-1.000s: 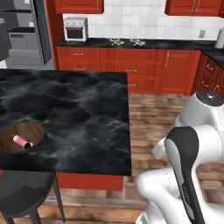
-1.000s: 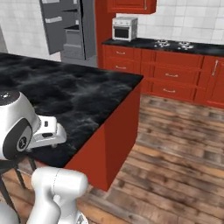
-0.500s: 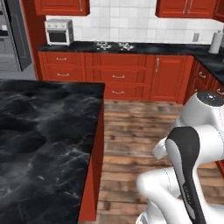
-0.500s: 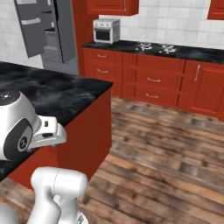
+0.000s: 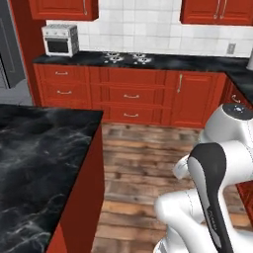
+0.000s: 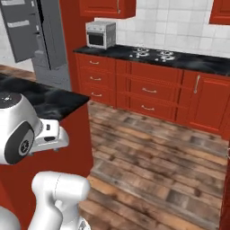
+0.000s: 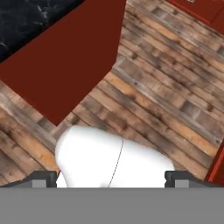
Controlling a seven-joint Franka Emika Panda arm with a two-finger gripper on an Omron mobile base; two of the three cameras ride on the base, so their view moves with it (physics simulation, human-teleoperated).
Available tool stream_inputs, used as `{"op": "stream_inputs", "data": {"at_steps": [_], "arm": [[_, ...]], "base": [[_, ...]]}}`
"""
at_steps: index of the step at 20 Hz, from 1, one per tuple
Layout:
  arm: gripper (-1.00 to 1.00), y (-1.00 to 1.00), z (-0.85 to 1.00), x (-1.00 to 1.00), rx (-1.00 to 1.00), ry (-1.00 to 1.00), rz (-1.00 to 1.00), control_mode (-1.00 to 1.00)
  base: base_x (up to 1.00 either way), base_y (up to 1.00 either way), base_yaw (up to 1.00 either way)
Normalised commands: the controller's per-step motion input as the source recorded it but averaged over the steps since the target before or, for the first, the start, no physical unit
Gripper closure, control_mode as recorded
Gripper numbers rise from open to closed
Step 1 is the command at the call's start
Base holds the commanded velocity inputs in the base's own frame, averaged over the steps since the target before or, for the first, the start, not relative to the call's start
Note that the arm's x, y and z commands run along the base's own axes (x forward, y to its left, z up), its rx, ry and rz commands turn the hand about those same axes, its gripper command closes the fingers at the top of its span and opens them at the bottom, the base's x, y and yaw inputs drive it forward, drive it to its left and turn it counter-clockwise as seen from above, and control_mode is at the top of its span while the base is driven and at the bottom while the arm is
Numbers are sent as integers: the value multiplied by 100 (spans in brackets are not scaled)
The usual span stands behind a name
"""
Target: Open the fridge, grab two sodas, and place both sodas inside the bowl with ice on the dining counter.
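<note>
The black marble dining counter [image 5: 34,163] fills the lower left of the left base view, and its red-based corner [image 6: 49,96] shows at the left of the right base view and in the hand view [image 7: 30,22]. The grey fridge [image 6: 45,36] stands at the back left with a door swung open, and a strip of it [image 5: 7,54] shows in the left base view. My gripper [image 7: 110,179] points down at the wooden floor beside the counter's base, its fingertips [image 7: 43,179] wide apart and open, holding nothing. The sodas, the bowl and the ice are out of view.
Red cabinets with a black top [image 5: 133,94] run along the back wall, carrying a white toaster oven [image 5: 59,40] and stove burners [image 5: 126,58]. More red cabinets [image 5: 237,99] stand at the right. Wooden floor [image 6: 152,152] lies open between the counter and the cabinets.
The base has moved, so both base views have swung right. The counter has slid to the left edge, and the bowl with a red can has left the left base view. The gripper stays open.
</note>
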Motion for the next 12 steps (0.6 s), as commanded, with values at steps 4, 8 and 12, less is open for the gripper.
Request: {"op": "stream_inputs", "data": {"at_steps": [4, 8, 12], "arm": [[-100, 0, 0, 0, 0, 0, 0, 100], [-100, 0, 0, 0, 0, 0, 0, 100], [-100, 0, 0, 0, 0, 0, 0, 100]], "base": [[100, -28, 25], [100, -3, 33], [100, -19, 36]]}}
